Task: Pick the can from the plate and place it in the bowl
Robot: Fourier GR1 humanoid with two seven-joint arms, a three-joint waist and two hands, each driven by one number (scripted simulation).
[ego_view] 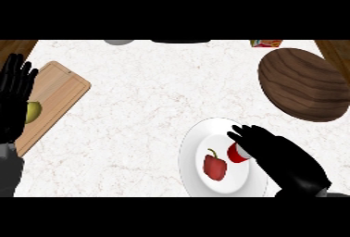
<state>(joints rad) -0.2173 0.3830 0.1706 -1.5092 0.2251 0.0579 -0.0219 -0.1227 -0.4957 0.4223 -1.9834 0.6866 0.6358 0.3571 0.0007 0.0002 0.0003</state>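
Observation:
A red and white can (pixel 236 152) stands on the white plate (pixel 198 143) at the lower right of the counter, beside a red bell pepper (pixel 215 167). My right hand (pixel 277 152) lies over the plate with its fingers stretched out past the can, hiding part of it. The brown wooden bowl (pixel 304 83) sits at the upper right, apart from the hand. My left hand (pixel 15 95) rests open at the left edge, fingers up.
A wooden cutting board (pixel 58 90) lies at the left with a yellow-green fruit (pixel 33 112) on it, partly behind my left hand. An orange-red item (pixel 265 43) and a grey object (pixel 120 42) sit at the counter's far edge.

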